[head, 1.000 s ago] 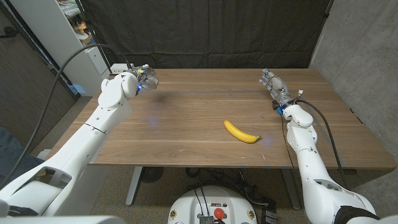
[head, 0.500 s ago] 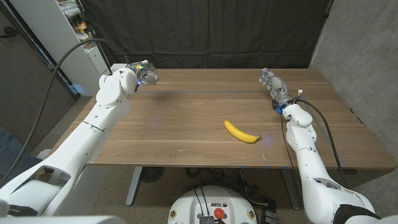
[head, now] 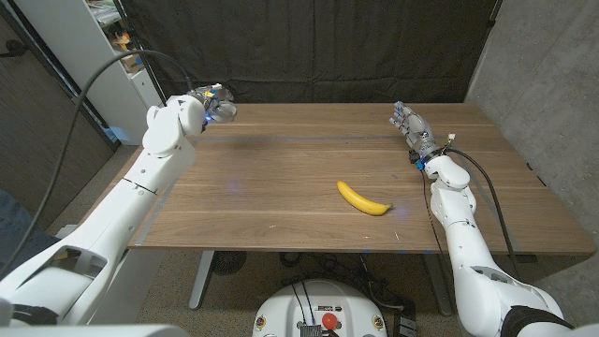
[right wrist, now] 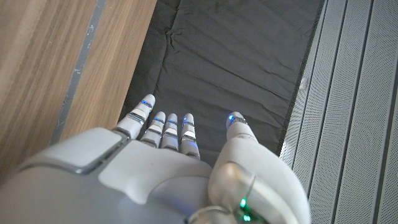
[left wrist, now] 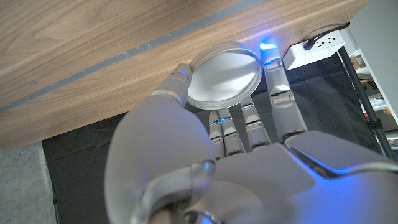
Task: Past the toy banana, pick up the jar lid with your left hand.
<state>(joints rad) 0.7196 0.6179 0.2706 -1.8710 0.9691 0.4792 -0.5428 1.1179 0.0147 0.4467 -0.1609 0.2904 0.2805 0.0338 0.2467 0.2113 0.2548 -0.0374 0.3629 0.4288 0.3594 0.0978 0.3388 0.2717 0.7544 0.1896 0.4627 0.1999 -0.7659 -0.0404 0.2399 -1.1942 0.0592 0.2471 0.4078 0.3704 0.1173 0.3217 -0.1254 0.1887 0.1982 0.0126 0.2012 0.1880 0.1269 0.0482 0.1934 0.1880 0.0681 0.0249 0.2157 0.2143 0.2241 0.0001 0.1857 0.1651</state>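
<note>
In the upper left of the head view, the left hand [head: 213, 106] is holding the jar lid [head: 222, 109] above the far left corner of the wooden table [head: 281, 187]. The left wrist view is showing the round silvery jar lid [left wrist: 224, 74] clamped between the fingers [left wrist: 278, 87]. The toy banana [head: 363, 198] is lying right of centre. At the upper right, the right hand [head: 413, 129] is holding nothing, its fingers [right wrist: 161, 127] extended and apart.

The jar lid [left wrist: 224, 74] looks like smooth brushed metal; the table [head: 309, 187] matt wood.
</note>
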